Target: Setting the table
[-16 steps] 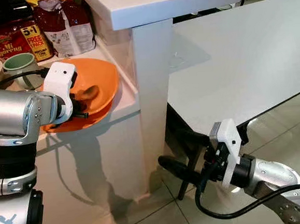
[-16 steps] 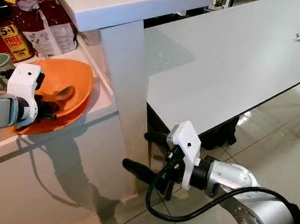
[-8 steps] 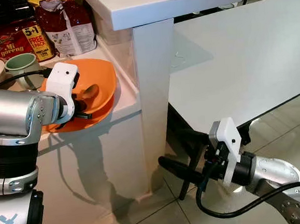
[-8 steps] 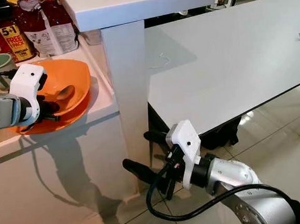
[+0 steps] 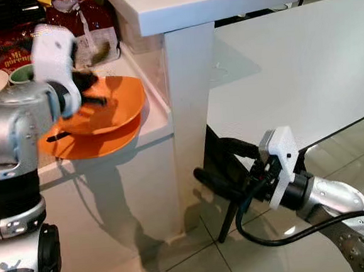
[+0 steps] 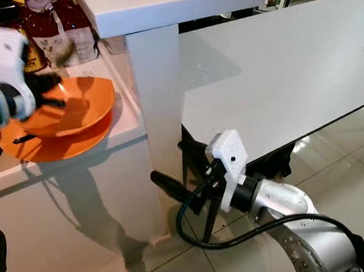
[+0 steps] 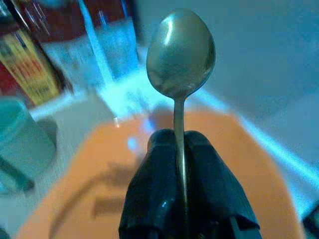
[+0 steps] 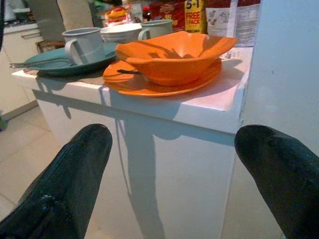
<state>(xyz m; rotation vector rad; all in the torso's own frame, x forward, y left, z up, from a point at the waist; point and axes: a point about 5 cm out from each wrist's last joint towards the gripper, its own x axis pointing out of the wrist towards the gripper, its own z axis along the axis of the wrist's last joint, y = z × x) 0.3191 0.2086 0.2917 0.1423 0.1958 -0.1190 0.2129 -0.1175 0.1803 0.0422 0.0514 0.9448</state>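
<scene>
Your spoon (image 7: 180,55) is pinched by its handle between the two black fingers (image 7: 154,194) of the left end effector (image 7: 180,149), bowl end pointing out past the fingertips. The left wrist view gives you this sharply; in the head views the same end effector (image 5: 83,87) is a motion-blurred white and black shape, and the spoon (image 5: 100,52) is only a dull smear above it.

Directly below that end effector sits the orange bowl (image 5: 107,110), resting on an orange plate (image 5: 88,143) on the white shelf (image 5: 152,122). Beyond it, past the spoon's tip, are red food packets (image 5: 78,21) and a pale green mug (image 7: 22,139).

The right wrist view shows you what the head views cut off: further along the shelf a second, grey-blue mug (image 8: 82,45) stands on a teal plate (image 8: 60,62), with a white bowl (image 8: 119,33) behind, and a dark utensil (image 8: 130,72) lies on the orange plate beside the bowl.

Your right end effector (image 5: 219,171) is held level in front of the shelf's white post (image 5: 196,110), higher than the top of the grey table (image 5: 290,71); its fingers (image 8: 65,184) are spread wide with nothing between them.
</scene>
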